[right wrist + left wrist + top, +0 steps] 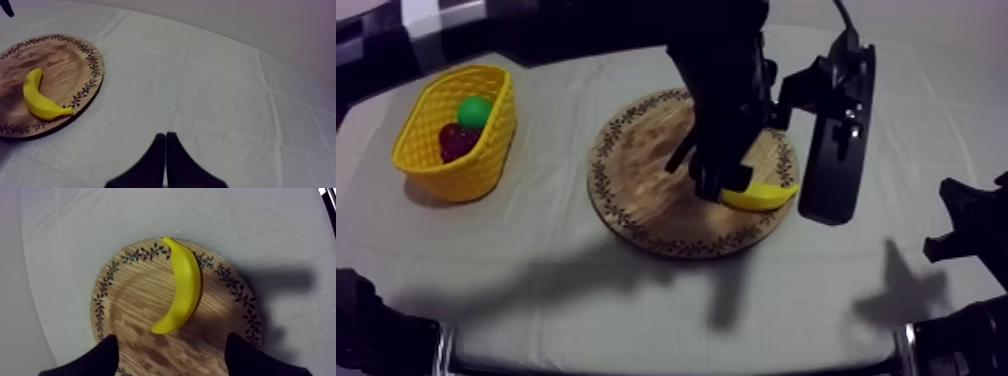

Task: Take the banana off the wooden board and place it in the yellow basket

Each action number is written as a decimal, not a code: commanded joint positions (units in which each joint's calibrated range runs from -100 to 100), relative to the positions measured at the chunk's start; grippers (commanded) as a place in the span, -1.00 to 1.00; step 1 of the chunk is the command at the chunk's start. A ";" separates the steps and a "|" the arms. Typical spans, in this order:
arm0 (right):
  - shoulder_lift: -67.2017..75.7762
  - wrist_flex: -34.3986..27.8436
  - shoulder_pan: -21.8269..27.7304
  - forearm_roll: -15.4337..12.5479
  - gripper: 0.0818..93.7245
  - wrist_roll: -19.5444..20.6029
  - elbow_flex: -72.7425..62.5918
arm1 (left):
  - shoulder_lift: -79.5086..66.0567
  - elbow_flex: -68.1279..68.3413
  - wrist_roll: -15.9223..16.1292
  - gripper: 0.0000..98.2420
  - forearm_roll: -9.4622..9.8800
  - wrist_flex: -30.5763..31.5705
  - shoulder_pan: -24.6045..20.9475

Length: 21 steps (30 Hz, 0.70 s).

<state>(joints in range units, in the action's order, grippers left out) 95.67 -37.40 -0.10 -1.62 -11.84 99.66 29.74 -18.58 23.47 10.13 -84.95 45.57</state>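
The surface [536,290], covered by a grey-white cloth, is carrying everything in the scene. My left arm is reaching in from the far left and hanging over the middle of it. The round wooden board [646,180] with a patterned rim is lying at the middle of the surface, under that arm. The yellow basket [476,170] is sitting at the far left, well apart from the board. The left end effector [716,180] is hovering over the right part of the board, just beside the banana. In the left wrist view its two black fingers [107,355] are standing spread wide with nothing between them, and the banana is lying on the wood just beyond their tips. The right end effector [165,135] is resting low at the right side, over bare cloth. Its fingers are pressed together into a narrow wedge, pinching nothing, and the board is lying well apart from it to the left. The banana [761,195] is lying flat on the board at its near right edge, with one tip reaching over the patterned rim. Inside the basket a green toy fruit [476,110] is sitting just beside a dark red toy fruit [458,140].
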 commanded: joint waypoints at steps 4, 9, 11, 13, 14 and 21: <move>0.00 0.06 0.02 -0.02 -0.99 0.00 0.01 | 4.83 -0.19 0.09 0.65 0.13 0.14 -0.24; 0.00 0.06 0.02 -0.02 -0.99 0.00 0.01 | 9.51 -1.28 -0.11 0.65 0.46 1.64 -0.28; 0.00 0.06 0.02 -0.02 -0.99 0.00 0.01 | 11.17 -1.84 -0.35 0.65 0.79 2.39 -0.29; 0.00 0.06 0.02 -0.02 -0.99 0.00 0.01 | 12.70 -2.45 -0.67 0.65 1.24 3.08 -0.35; 0.00 0.06 0.02 -0.02 -0.99 0.00 0.01 | 13.43 -2.81 -0.82 0.65 1.49 3.35 -0.42; 0.00 0.06 0.02 -0.02 -0.99 0.00 0.01 | 18.27 -6.75 -1.10 0.65 2.22 3.92 -1.38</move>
<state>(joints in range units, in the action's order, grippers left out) 95.67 -37.33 -0.10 -1.62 -11.84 99.66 47.33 -24.64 22.32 12.31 -81.03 44.29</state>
